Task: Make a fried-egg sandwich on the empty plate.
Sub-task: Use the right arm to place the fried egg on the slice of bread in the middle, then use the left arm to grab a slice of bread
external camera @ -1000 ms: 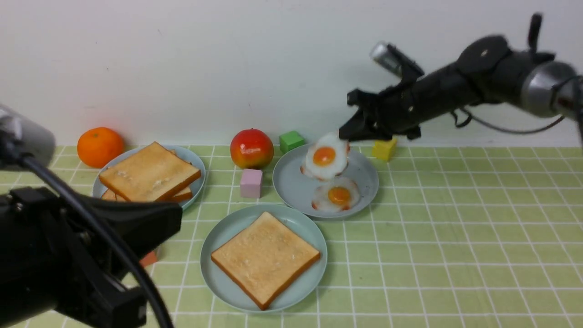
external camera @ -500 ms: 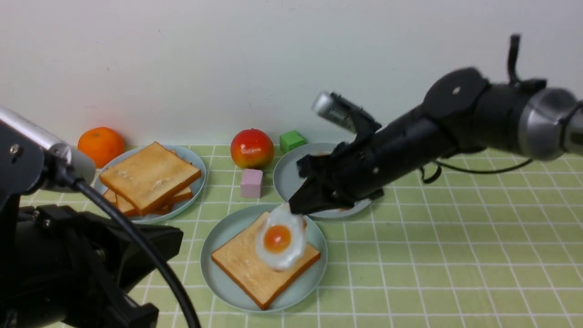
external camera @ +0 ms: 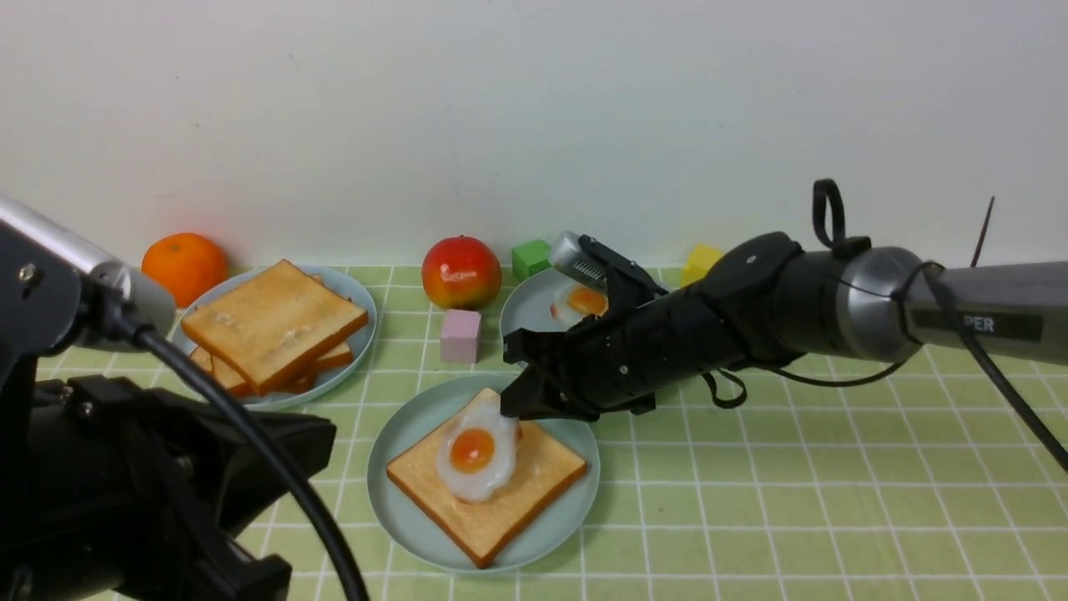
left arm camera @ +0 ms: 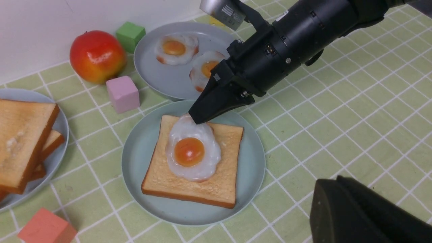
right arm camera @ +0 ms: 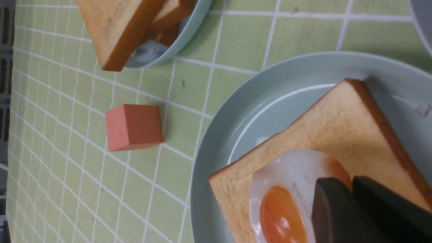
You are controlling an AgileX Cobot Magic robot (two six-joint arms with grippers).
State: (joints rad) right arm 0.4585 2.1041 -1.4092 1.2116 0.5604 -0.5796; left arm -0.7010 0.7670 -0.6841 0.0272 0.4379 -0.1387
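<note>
One toast slice [external camera: 501,492] lies on the pale teal plate [external camera: 576,509] at the front centre. The fried egg [external camera: 471,446] rests on that toast. My right gripper [external camera: 509,406] is shut on the egg's far edge, low over the plate. The right wrist view shows its fingertips [right arm camera: 337,202] pinching the white of the egg [right arm camera: 283,189] above the toast [right arm camera: 337,128]. The left wrist view shows the egg [left arm camera: 190,152], the toast [left arm camera: 202,189] and the plate [left arm camera: 249,168]. My left gripper [left arm camera: 320,189] is shut and empty, hovering at the front left [external camera: 313,421].
A greyer plate [external camera: 359,313] at the back left holds stacked toast [external camera: 275,321]. Another plate [external camera: 521,334] behind the teal one holds two eggs [left arm camera: 173,49]. An orange [external camera: 183,269], a red apple [external camera: 460,271], and pink [external camera: 460,335], green [external camera: 534,257], yellow [external camera: 701,263] and red [right arm camera: 133,126] cubes lie around.
My right gripper carried the egg from the back plate forward and down, and the egg now lies on the toast. My left arm shifted slightly early on, then stayed still.
</note>
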